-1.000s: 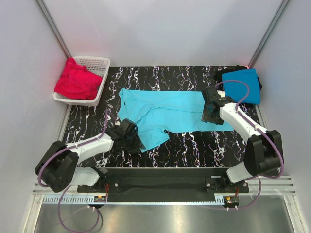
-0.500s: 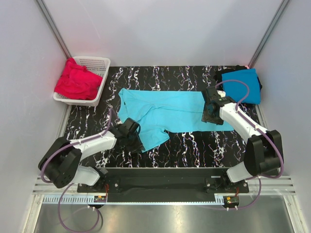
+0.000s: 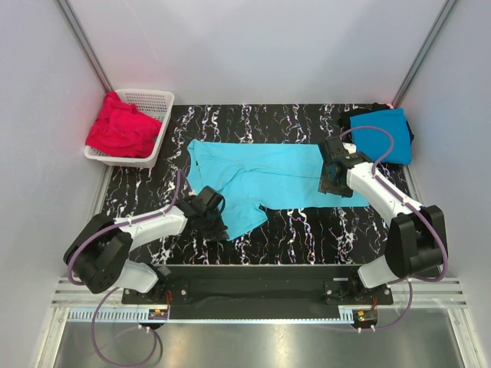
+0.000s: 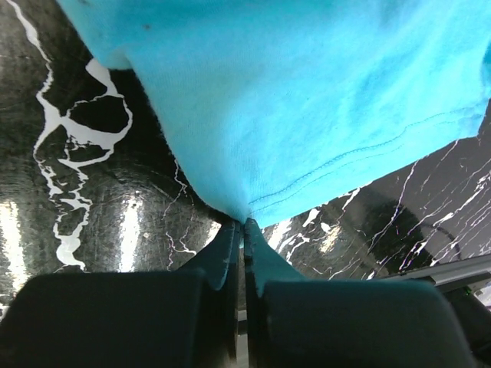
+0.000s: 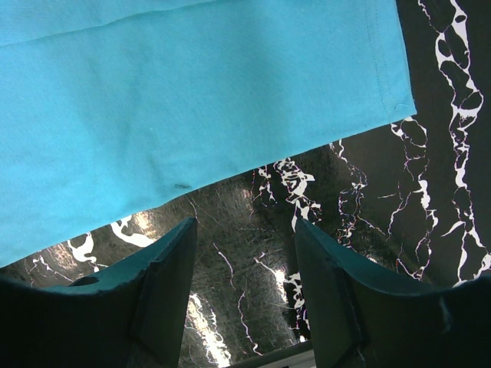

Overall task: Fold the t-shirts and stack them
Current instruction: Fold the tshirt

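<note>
Left gripper point(image 4: 244, 226) clamps turquoise shirt point(image 3: 261, 176); right gripper point(image 5: 244, 230) gapes at its right end.
Blue shirt point(image 3: 383, 134) lies folded far right; red shirts point(image 3: 119, 126) sit unfolded in basket point(image 3: 157, 100).

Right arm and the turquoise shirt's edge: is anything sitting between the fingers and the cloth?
Nothing visible. The right gripper stands open over bare table. The turquoise shirt lies flat just ahead of its fingers, with only marbled tabletop between them.
</note>
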